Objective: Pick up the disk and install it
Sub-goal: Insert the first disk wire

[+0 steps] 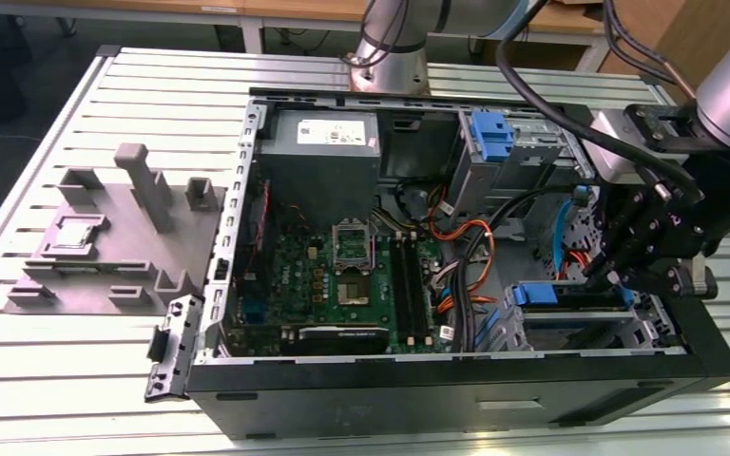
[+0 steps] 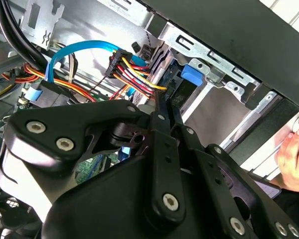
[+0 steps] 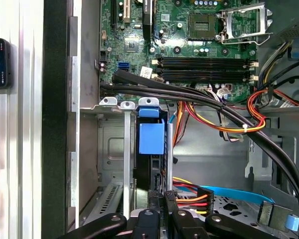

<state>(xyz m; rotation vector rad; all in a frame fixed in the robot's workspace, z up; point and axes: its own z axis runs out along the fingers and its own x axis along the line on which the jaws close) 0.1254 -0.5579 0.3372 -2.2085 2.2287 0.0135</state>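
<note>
Disk [image 3: 150, 144], blue-framed, on edge, seemingly seated in metal drive cage [image 3: 109, 164], blue tab outward

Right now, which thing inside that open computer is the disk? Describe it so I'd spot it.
Start at the open black computer case; the silver metal drive cage fills its near corner on the exterior view's right. The disk stands on edge inside, a dark slab capped by a blue plastic tab, beside bare metal dividers.

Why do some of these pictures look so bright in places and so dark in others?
In the exterior view, overhead light glares off the ribbed metal table, while the computer case interior lies in shadow. In the second wrist view, the black hand looms dark and close, and a bright blown-out patch shows behind the cables. The first wrist view is evenly lit; the motherboard reads clearly.
</note>
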